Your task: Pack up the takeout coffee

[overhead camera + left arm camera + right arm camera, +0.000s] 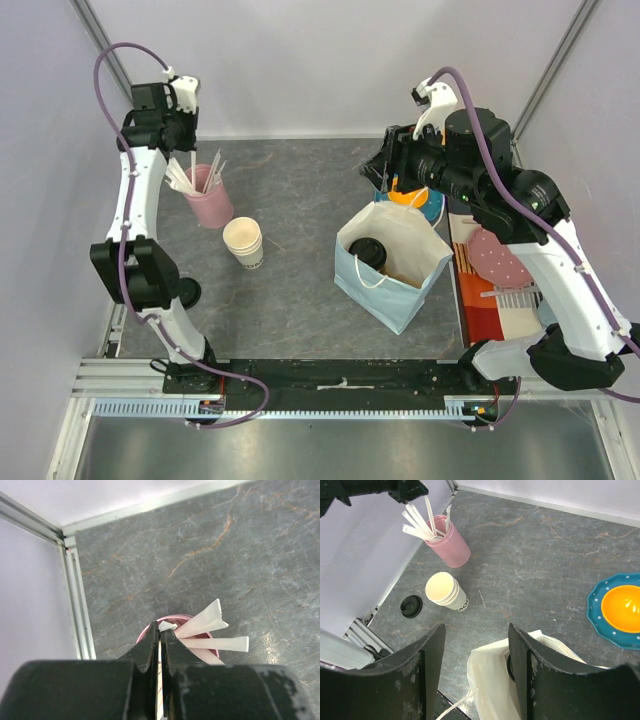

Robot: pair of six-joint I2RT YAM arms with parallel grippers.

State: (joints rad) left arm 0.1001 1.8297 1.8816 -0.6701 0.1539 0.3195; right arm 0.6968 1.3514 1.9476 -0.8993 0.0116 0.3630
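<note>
The takeout coffee (368, 250), its black lid facing up, stands inside the white paper bag (395, 285). In the right wrist view the bag (495, 680) lies below my fingers, and the cup is almost wholly hidden behind the right finger. My right gripper (476, 630) hangs open and empty above the bag's far edge, seen from above as the right gripper (383, 168). My left gripper (160, 627) is shut on a thin white stick (168, 626) just above the pink cup (177, 617). The top view places the left gripper (188, 150) at the back left.
More white sticks (207, 622) fan out of the pink cup (212, 205). A stack of lidless paper cups (243, 240) stands beside it, and a loose black lid (186, 292) lies near the left edge. A blue and orange plate (418, 203) sits behind the bag.
</note>
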